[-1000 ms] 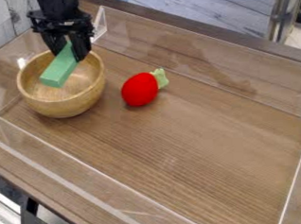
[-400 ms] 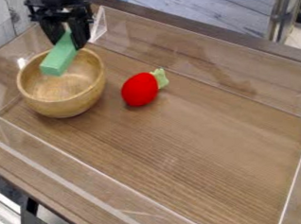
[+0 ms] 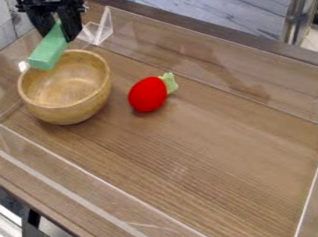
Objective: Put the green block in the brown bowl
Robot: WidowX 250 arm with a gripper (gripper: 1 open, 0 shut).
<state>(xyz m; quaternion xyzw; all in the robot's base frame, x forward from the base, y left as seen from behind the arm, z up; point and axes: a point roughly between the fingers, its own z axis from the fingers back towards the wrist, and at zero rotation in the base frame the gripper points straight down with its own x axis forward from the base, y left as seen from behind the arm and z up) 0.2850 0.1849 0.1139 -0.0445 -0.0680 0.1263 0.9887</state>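
A wood-grain counter (image 3: 191, 159) fills most of the view, edged by low clear plastic walls, with grey planking and a metal leg visible beyond its far side. At the far left, near the top of the picture, the dark claw (image 3: 53, 28) hangs pointing downward, and its jaws are closed on the upper end of the green block (image 3: 46, 48). The block is a pale mint bar, tilted so that its lower end slants down and to the left, and it is clear of the counter, hanging in the air over the far-left rim of the brown bowl (image 3: 65, 90). Its lower end seems to sit just above the rim rather than touching it, though the angle makes that gap hard to judge. The bowl itself stands upright on the counter just below the block, round, thick-rimmed, light brown, with nothing visible inside it. Just behind the bowl and to the right of the claw, a small clear plastic stand (image 3: 98, 27) rests near the back wall. Further right, well apart from the bowl's side, a red strawberry toy (image 3: 150, 93) with a green top lies on the counter, its leafy end turned to the upper right. The right half of the counter shows bare wood grain with soft reflections.
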